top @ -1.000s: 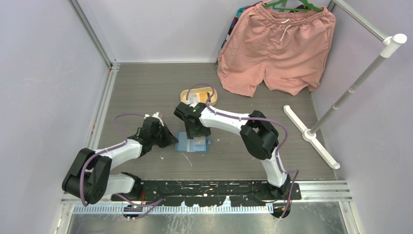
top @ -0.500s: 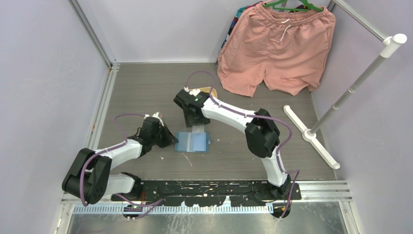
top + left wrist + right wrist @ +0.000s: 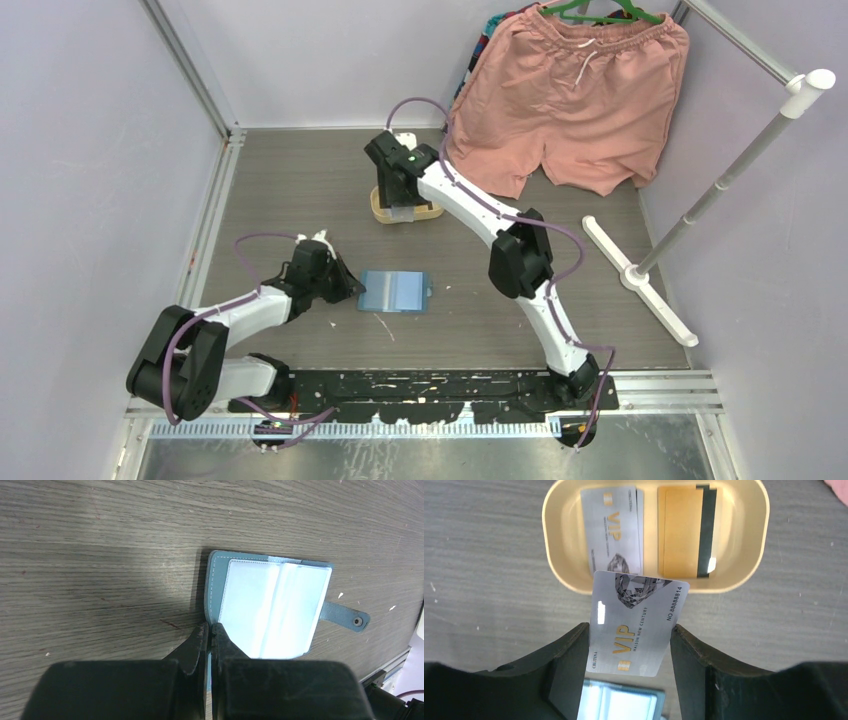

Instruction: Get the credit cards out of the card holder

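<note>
Right wrist view: right pincer (image 3: 629,632) gripping a VIP card (image 3: 639,612) over the tray (image 3: 555,555)

The jaws are standing wide apart, clamping the silver card by its long edges above the tray's near rim. A second silver card (image 3: 613,527) and a gold card (image 3: 681,530) are lying inside. The holder (image 3: 395,292) is lying open on the table, and the left pincer's (image 3: 209,630) closed tips are gripping its edge.

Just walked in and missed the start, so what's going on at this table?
Two arms are emptying a blue card holder. The left end effector is clamped on one edge of it, and it lies open and flat; its clear pockets look empty. The right end effector grips a silver VIP card above the near rim of the yellow tray, where another silver card and a gold card lie.
</note>
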`<state>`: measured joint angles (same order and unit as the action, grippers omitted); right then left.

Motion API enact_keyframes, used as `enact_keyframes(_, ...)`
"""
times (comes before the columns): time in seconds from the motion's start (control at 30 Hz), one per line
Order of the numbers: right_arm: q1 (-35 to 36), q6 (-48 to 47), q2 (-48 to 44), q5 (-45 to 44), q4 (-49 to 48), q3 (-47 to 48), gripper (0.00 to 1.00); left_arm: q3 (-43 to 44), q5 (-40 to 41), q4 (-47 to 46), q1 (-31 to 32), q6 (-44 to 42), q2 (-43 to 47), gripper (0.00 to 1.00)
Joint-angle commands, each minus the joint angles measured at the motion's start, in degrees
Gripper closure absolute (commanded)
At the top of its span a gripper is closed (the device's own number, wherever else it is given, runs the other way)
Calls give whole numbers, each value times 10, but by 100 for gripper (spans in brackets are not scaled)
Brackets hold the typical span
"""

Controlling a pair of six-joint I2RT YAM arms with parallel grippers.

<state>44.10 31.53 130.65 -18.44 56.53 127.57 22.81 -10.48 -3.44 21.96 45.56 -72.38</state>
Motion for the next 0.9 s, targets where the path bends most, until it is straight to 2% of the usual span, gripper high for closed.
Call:
enact_keyframes(0.0,-15,-35,31,8,-1,92,62,6,23,33,-3,-24,-1,100)
enact_keyframes(0.17,-27,-52,73,13,-17,163,63,11,24,33,-3,-28,-6,100)
enact_keyframes(0.87,-31,-73,142,26,-85,158,63,19,30,48,-3,-38,-18,100)
